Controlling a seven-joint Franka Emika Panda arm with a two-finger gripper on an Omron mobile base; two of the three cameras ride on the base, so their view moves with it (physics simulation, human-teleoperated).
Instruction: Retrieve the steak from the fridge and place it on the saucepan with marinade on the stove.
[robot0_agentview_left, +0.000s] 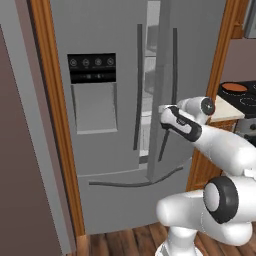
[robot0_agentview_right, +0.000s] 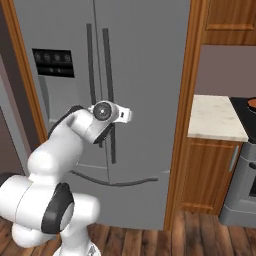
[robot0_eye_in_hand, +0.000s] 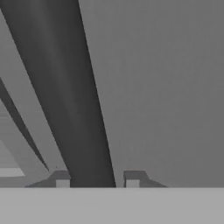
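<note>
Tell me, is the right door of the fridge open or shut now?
Slightly open. In the left base view the right door stands ajar, with shelves visible in the gap; the claw is closed on its dark handle.

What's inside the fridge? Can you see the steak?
The fridge door is only open a crack. Through the gap, pale grey shelves show. The doors cover everything else, so no steak is visible yet.

We see flat, even rendered light with no glare and only weak shadows. The fridge (robot0_agentview_left: 110, 150) front reads as smooth matte grey in both base views. In the hand view the dark door handle (robot0_eye_in_hand: 65, 96) looks soft and blurred, with gentle shading along its length.
</note>
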